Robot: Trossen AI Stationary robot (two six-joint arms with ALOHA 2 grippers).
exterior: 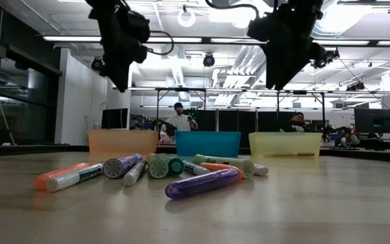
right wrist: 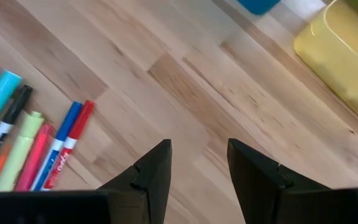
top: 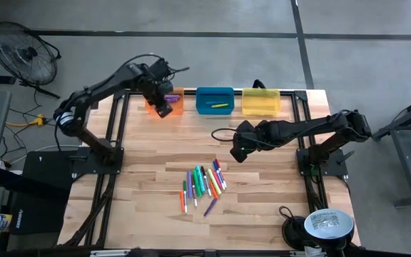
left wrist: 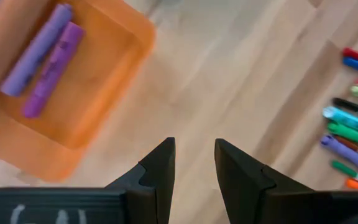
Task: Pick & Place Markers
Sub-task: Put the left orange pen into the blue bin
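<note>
Several markers (top: 204,184) in purple, green, orange, pink, blue and red lie flat in a loose pile at the table's middle, toward the near edge; the low view shows them (exterior: 161,169) side by side. Two purple markers (left wrist: 45,59) lie inside the orange bin (top: 175,100). A yellow-green marker (top: 220,106) lies in the blue bin (top: 215,93). My left gripper (top: 164,110) hovers open and empty over the orange bin's near edge (left wrist: 194,165). My right gripper (top: 239,153) hangs open and empty above bare wood, between the pile and the yellow bin (right wrist: 199,163).
The orange, blue and yellow bins (top: 261,102) stand in a row along the table's far edge. Bare wood lies between the bins and the pile. A round lamp-like object (top: 327,224) sits by the near right corner. People stand in the room beyond the table (exterior: 179,118).
</note>
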